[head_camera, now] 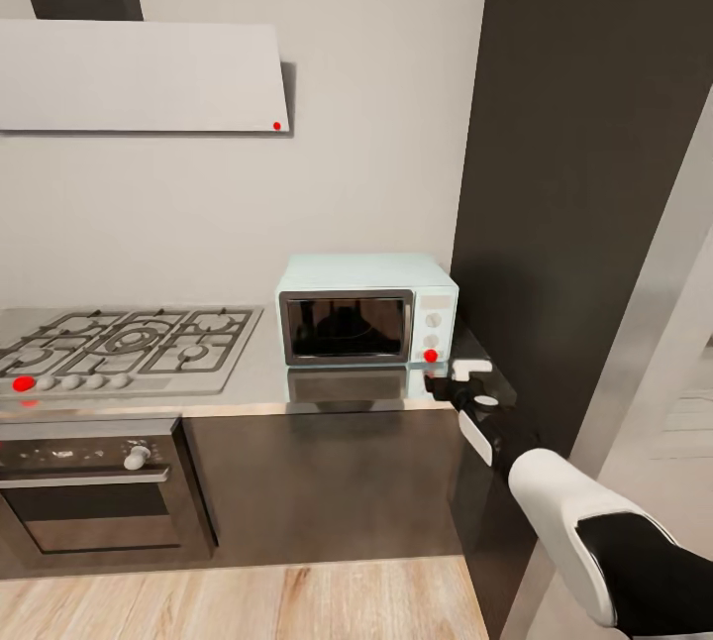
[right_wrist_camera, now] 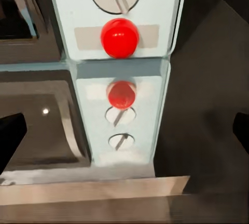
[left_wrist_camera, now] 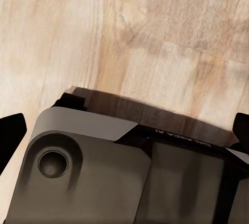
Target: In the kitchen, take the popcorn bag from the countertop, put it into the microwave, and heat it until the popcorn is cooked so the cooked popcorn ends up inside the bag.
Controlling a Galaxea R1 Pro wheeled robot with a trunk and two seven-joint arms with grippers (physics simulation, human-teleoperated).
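Note:
The mint-blue microwave (head_camera: 366, 308) stands on the grey countertop (head_camera: 257, 377) with its dark glass door shut. The popcorn bag and the popcorn are hidden; through the glass I make out only a dim dark shape. My right gripper (head_camera: 442, 383) hovers just in front of the microwave's lower right corner, close to the red button (head_camera: 431, 356). In the right wrist view that red button (right_wrist_camera: 120, 37) sits straight ahead on the pale panel, mirrored in the countertop (right_wrist_camera: 93, 190), and the right gripper (right_wrist_camera: 125, 133) is open and empty. My left gripper (left_wrist_camera: 124, 130) is open, pointing down at the floor.
A grey gas hob (head_camera: 129, 343) lies left of the microwave, over a dark oven (head_camera: 94, 491), under a flat white hood (head_camera: 144, 75). A tall dark cabinet (head_camera: 584, 174) rises right beside the microwave. Light wood floor (left_wrist_camera: 129, 37) shows past the robot's base (left_wrist_camera: 104, 177).

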